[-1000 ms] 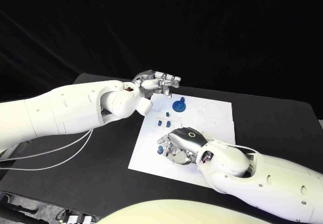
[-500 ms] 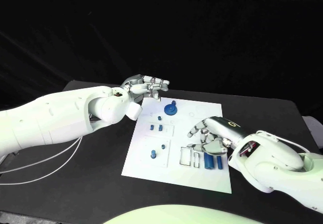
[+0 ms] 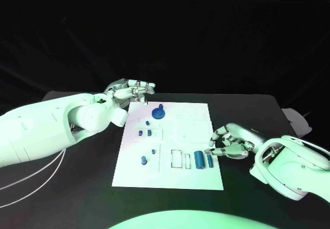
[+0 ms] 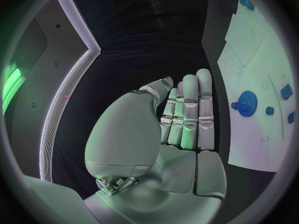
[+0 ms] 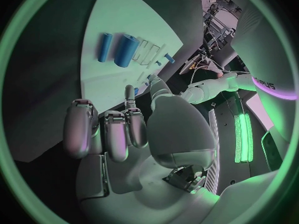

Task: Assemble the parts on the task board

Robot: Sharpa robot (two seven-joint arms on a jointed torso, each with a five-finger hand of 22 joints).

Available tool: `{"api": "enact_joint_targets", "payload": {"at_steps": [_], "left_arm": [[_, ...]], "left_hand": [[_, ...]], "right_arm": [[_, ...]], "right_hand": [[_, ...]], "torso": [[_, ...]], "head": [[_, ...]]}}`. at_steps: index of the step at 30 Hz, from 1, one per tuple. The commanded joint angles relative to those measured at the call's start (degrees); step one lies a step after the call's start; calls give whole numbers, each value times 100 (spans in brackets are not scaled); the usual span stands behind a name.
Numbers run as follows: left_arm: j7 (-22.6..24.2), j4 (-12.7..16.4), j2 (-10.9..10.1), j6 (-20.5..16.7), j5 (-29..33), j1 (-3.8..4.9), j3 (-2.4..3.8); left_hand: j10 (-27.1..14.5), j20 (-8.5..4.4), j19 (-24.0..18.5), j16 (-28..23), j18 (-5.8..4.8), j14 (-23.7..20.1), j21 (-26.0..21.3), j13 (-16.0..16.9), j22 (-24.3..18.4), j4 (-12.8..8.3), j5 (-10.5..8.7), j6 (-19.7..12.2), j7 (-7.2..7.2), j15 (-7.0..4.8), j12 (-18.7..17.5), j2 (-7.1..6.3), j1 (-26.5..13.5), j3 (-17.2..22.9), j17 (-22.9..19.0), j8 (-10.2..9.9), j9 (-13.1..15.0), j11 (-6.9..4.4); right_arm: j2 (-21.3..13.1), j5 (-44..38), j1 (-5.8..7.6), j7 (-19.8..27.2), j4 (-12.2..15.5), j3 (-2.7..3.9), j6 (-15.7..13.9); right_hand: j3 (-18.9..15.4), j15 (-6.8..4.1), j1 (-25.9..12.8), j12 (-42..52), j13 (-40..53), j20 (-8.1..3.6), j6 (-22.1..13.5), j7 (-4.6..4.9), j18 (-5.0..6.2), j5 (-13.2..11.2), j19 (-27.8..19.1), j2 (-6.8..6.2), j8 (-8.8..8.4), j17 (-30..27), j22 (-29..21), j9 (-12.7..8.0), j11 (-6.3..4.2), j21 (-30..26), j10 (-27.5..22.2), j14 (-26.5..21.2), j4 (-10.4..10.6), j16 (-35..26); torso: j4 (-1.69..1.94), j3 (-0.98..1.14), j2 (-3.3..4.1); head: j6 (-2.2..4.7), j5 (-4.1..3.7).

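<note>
Blue cylinders waiting beside an empty right hand

Two blue cylinders (image 3: 203, 159) are seen lying side by side on the white task board (image 3: 199, 129), just beside the right hand (image 3: 230, 142), whose fingers are curled loosely with nothing held. The left hand (image 3: 129, 90) is kept off the board's far corner, fingers straight and together, also empty, near the blue gear (image 3: 159, 113). A cylinder would best be pinched across its sides and lifted level, so that its neighbour is not rolled.

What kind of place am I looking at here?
Probably a robotics test bench or lab: a black table against a dark backdrop, a white task board carrying small blue parts, and a silver robot hand beside it.
</note>
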Motion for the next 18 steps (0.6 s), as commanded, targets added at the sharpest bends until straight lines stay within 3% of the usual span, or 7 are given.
{"api": "enact_joint_targets", "payload": {"at_steps": [1,8,18], "left_arm": [[25,8,4,109,4,2,1],[24,16,-11,113,4,1,-1],[22,24,-27,115,4,0,-2]], "left_hand": [[-25,55,-1,-22,84,-23,-37,-6,-5,13,-15,-44,-14,-1,27,-5,-28,-34,-8,8,7,3],[-27,55,-1,-22,84,-24,-39,-6,-6,16,-15,-45,-13,0,28,-4,-31,-36,-9,9,7,3],[-27,55,-1,-22,84,-24,-39,-6,-6,16,-15,-45,-13,0,28,-4,-31,-36,-9,9,7,3]], "right_arm": [[37,-582,-76,-599,3,-7,49],[334,-1040,-312,-972,-122,-15,-56],[649,-1448,-448,-1316,-336,-17,-30]], "right_hand": [[-113,27,-41,-44,608,19,-97,10,-51,71,24,50,17,1031,897,52,36,-5,-52,500,66,23],[-350,43,-114,-112,562,37,-192,26,-42,252,12,48,20,1030,895,172,53,-58,-99,498,344,22],[-425,50,-119,-153,530,44,-227,37,-35,280,0,61,-13,1021,887,182,62,-101,-127,495,470,17]], "torso": [[-16,0,-10],[-4,5,5],[-10,0,0]], "head": [[-12,-81],[-34,-89],[-82,-54]]}}
